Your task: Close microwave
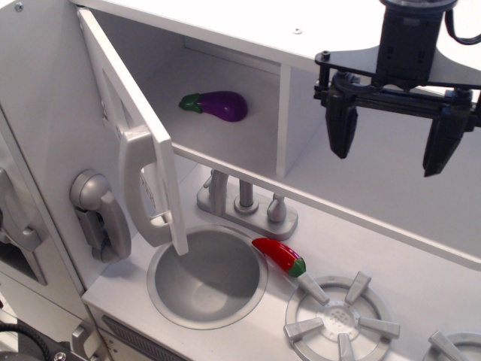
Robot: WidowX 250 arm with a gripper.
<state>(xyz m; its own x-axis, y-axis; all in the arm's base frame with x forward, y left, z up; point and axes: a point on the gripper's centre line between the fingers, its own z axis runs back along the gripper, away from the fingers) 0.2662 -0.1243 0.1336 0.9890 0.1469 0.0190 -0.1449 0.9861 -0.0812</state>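
The microwave point(225, 83) is a white compartment at the upper left of the toy kitchen. Its hinged door point(113, 113) stands swung wide open toward me, with a tall silver vertical handle point(141, 177) on its free edge. A purple eggplant point(218, 105) lies inside the compartment. My gripper point(392, 147) hangs at the upper right, in front of the doorless shelf compartment, well to the right of the door. Its two black fingers point(342, 128) are spread apart and hold nothing.
A grey toy wall phone point(98, 214) hangs at the left, beside the door's lower end. A round sink point(207, 274) with a silver faucet point(244, 199) lies below the microwave. A red chili pepper point(279, 257) lies by the sink's rim. Stove burners point(338, 320) sit at the lower right.
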